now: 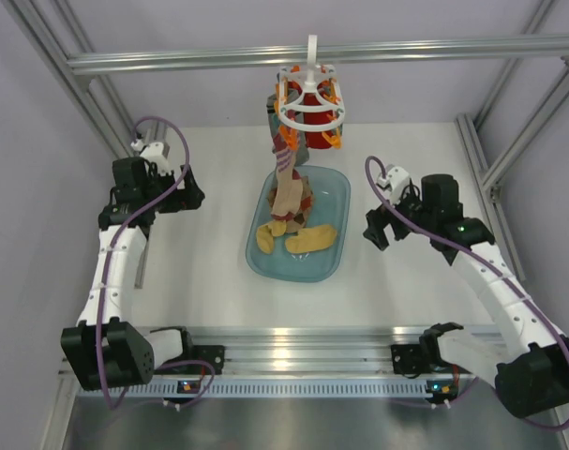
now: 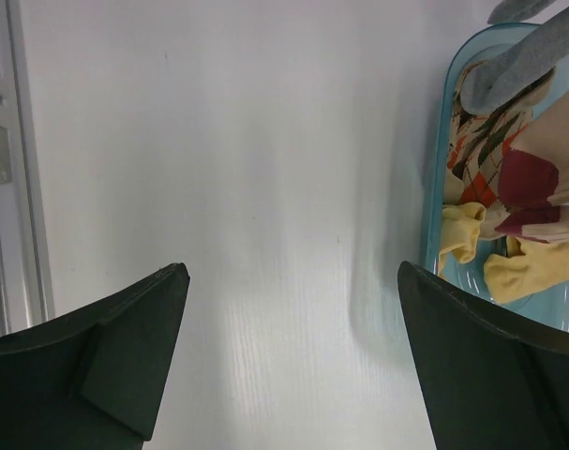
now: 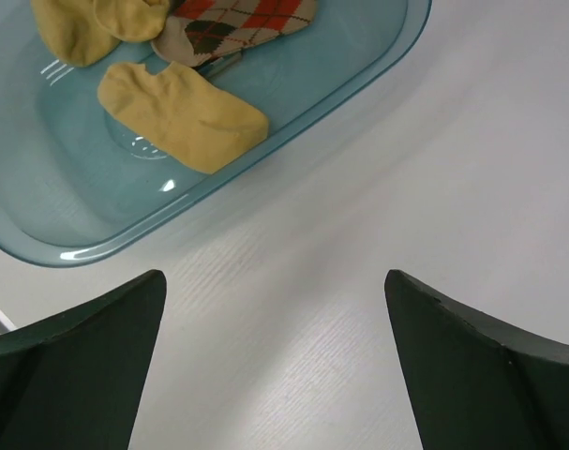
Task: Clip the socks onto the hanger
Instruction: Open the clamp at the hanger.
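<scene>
The white round hanger (image 1: 311,94) hangs by its hook from the top bar, with orange clips. A red sock (image 1: 306,101) sits inside its rings, and a striped sock (image 1: 286,178) dangles from it down toward the tray. Yellow socks (image 1: 312,238) and an argyle sock (image 1: 306,195) lie in the blue tray (image 1: 331,258). They also show in the right wrist view as a yellow sock (image 3: 181,115) and an argyle sock (image 3: 251,19). My left gripper (image 2: 293,281) is open and empty over the table, left of the tray. My right gripper (image 3: 275,281) is open and empty, right of the tray.
Aluminium frame bars (image 1: 265,58) run across the back and down both sides. A rail (image 1: 293,352) crosses the near edge by the arm bases. The tray's rim (image 2: 434,187) shows at the right of the left wrist view.
</scene>
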Tool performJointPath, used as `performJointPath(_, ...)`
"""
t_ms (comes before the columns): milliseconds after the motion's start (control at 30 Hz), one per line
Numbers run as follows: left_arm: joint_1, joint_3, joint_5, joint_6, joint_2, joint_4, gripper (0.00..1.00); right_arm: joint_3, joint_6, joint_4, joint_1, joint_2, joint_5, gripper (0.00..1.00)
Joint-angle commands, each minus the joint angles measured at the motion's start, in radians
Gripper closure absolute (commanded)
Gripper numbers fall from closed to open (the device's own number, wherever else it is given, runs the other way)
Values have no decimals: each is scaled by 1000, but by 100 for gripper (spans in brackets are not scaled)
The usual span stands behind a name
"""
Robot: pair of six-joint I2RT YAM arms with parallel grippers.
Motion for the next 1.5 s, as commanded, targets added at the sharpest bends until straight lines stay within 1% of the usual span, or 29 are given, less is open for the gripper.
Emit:
performJointPath(0, -3, 12, -1, 15, -25, 73, 2, -12, 78, 109, 14, -11, -37, 0)
performJointPath(67, -3, 33, 44, 8, -9, 79, 2, -58, 141, 258, 14, -23, -70, 0)
performJointPath(100, -1, 41, 79, -9, -6, 82, 2, -75, 214, 331, 12, -28, -73, 0)
performJointPath(133, -1, 59, 128, -11, 0, 82, 2, -102, 248, 458, 12, -33, -76, 0)
performJointPath(167, -3, 67, 267, -9, -6, 87, 2, -114, 303, 529, 14, -34, -93, 0)
performJointPath(200, -3, 69, 323, -23, -17, 131, 2, -122, 323, 585, 15, -33, -102, 0)
performJointPath(267, -1, 27, 418, -69, -78, 252, 2, -113, 366, 651, 23, -14, -101, 0)
performJointPath(300, -3, 9, 474, -139, -101, 313, 2, -87, 402, 654, 23, -10, -104, 0)
performJointPath(333, -7, -10, 489, -173, -119, 431, 2, -73, 420, 651, 23, -7, -107, 0)
performJointPath(367, -13, -1, 495, -199, -135, 449, 2, -63, 440, 671, 23, -16, -137, 1)
performJointPath(467, -49, 64, 547, -275, -121, 455, 5, -59, 543, 786, 61, -69, -141, 10)
performJointPath(500, -52, 68, 558, -337, -123, 473, 5, -50, 551, 797, 83, -85, -128, 18)
performJointPath(533, -52, 58, 576, -371, -126, 499, 6, -44, 555, 798, 138, -95, -111, 22)
performJointPath(567, -52, 47, 584, -403, -139, 577, 6, -41, 566, 798, 167, -121, -75, 25)
performJointPath(600, -55, 35, 588, -460, -150, 608, 6, -41, 566, 798, 198, -132, -61, 31)
performJointPath(633, -55, 14, 585, -485, -169, 640, 7, -38, 558, 795, 266, -144, -44, 34)
performJointPath(667, -58, 4, 584, -509, -176, 691, 7, -38, 537, 791, 303, -161, 6, 37)
performJointPath(700, -59, -5, 584, -547, -182, 719, 7, -33, 522, 789, 339, -169, 33, 43)
performJointPath(733, -62, -13, 576, -560, -196, 732, 7, -32, 500, 789, 413, -177, 91, 46)
performJointPath(800, -70, -16, 570, -586, -207, 757, 7, -20, 410, 794, 491, -175, 178, 54)
performJointPath(833, -73, -19, 576, -592, -216, 765, 8, -13, 379, 804, 546, -169, 211, 54)
performJointPath(867, -84, -19, 578, -594, -219, 768, 8, -6, 339, 820, 566, -146, 267, 54)
performJointPath(933, -99, -17, 579, -585, -227, 771, 9, 20, 290, 873, 603, -113, 341, 60)
performJointPath(967, -110, -16, 581, -579, -232, 771, 9, 31, 253, 893, 604, -74, 373, 60)
performJointPath(1067, -165, -17, 581, -542, -245, 769, 9, 62, 175, 982, 608, -7, 384, 58)
performJointPath(1167, -188, -16, 590, -499, -256, 765, 8, 83, 120, 1071, 606, 45, 393, 57)
performJointPath(1267, -194, -10, 592, -490, -256, 757, 8, 117, 91, 1114, 606, 99, 433, 57)
performJointPath(1367, -207, -10, 589, -483, -253, 754, 8, 128, 52, 1157, 604, 142, 458, 54)
performJointPath(1467, -222, -4, 589, -473, -245, 740, 8, 129, 35, 1208, 600, 176, 450, 55)
